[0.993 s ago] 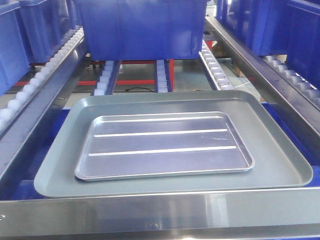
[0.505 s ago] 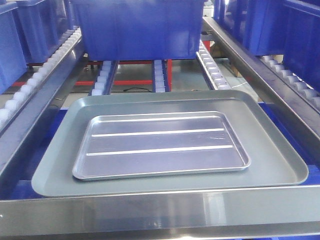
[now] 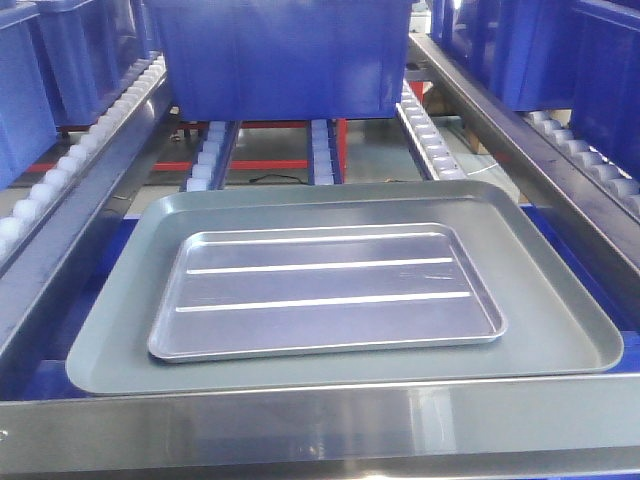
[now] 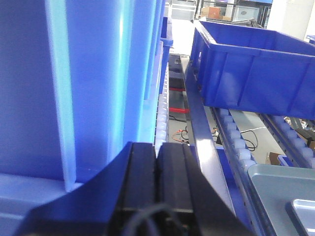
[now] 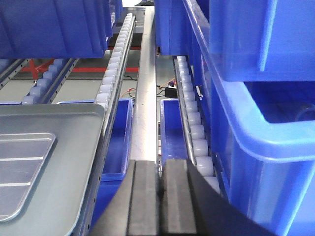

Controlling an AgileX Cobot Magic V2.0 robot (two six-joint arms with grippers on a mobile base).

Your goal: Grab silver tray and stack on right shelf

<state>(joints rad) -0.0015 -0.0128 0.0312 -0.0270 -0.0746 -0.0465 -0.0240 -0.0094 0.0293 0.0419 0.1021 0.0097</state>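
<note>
The silver tray, shiny with two raised ribs, lies flat inside a larger dull grey tray on the middle shelf, just behind the shelf's flat steel front edge. No gripper appears in the front view. My left gripper is shut and empty, left of the trays beside a blue bin; a corner of the silver tray shows at lower right. My right gripper is shut and empty over a steel rail, right of the silver tray and apart from it.
A big blue bin sits on the roller rails behind the trays. More blue bins fill the lanes on either side, close by each gripper. Steel side rails with white rollers flank the grey tray.
The front view drifts slightly to one side and back. The silver tray stays where it was inside the grey tray.
</note>
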